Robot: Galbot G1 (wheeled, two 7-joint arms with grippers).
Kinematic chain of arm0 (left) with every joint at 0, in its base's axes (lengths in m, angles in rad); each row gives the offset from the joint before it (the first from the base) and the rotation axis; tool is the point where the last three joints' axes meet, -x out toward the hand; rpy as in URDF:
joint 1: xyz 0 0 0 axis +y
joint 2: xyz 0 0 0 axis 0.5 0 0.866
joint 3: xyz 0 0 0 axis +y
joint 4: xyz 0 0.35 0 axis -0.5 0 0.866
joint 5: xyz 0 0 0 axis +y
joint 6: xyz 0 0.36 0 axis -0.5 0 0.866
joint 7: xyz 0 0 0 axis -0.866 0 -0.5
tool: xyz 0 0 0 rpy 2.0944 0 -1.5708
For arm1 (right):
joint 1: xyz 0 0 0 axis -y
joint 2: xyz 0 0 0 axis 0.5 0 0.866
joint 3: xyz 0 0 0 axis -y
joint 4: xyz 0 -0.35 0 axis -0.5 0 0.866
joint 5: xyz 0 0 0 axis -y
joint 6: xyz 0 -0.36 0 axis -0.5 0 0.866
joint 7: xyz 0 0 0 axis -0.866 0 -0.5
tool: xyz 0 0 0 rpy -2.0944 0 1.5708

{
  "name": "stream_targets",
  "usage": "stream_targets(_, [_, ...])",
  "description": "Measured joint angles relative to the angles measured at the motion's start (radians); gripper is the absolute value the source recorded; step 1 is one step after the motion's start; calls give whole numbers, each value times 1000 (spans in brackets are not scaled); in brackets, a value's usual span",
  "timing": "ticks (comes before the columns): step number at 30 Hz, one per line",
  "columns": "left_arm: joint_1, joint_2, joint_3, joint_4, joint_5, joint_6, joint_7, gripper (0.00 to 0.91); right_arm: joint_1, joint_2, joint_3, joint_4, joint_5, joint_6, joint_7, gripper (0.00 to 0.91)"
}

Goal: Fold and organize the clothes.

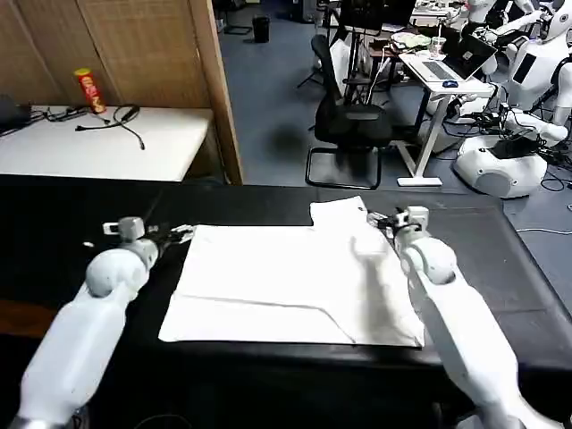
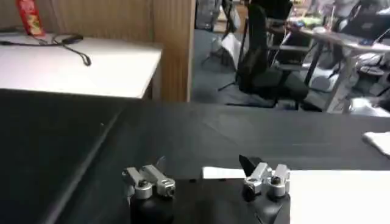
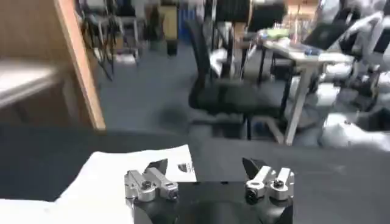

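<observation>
Both white arms reach forward from the robot's body, one along each side of the T-shirt (image 1: 295,281), which lies plain side up and partly folded on the black table (image 1: 500,259), one sleeve sticking out at its far right corner. The left gripper (image 1: 152,231) hovers at the shirt's far left corner, fingers spread, one finger over the hem and the other over bare table. The right gripper (image 1: 393,220) sits by the protruding sleeve, jaws likewise apart and empty. To fold cleanly, each gripper should probably drop low enough to pinch a single layer at its corner, close together, and lift evenly so the cloth does not skew. Beyond stand a white side table (image 1: 98,143) and an office chair (image 1: 349,121).
</observation>
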Motion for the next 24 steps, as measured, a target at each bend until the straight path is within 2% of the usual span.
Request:
stream_targets(6, [-38, -16, 25, 70, 10, 6, 5, 878, 30, 34, -5, -86, -17, -1, -11, 878])
stream_targets(19, [-48, -35, 50, 95, 26, -7, 37, 868, 23, 47, -5, -115, -18, -11, -16, 878])
stream_targets(20, [-53, -38, 53, 102, 30, -9, 37, 839, 22, 47, -4, -115, -18, -11, -17, 878])
stream_targets(21, [-57, -41, 56, 108, 33, -11, 37, 751, 21, 48, -3, -116, -18, -11, -19, 878])
stream_targets(22, [-60, -44, 59, 114, 39, -13, 37, 702, 20, 48, -2, -117, -17, -11, -21, 839])
stream_targets(23, [-63, -46, 63, 119, 44, -14, 37, 644, 20, 48, -1, -119, -17, -11, -24, 751])
stream_targets(24, [-64, -48, 65, 123, 48, -15, 38, 468, 20, 49, 1, -121, -17, -11, -26, 663])
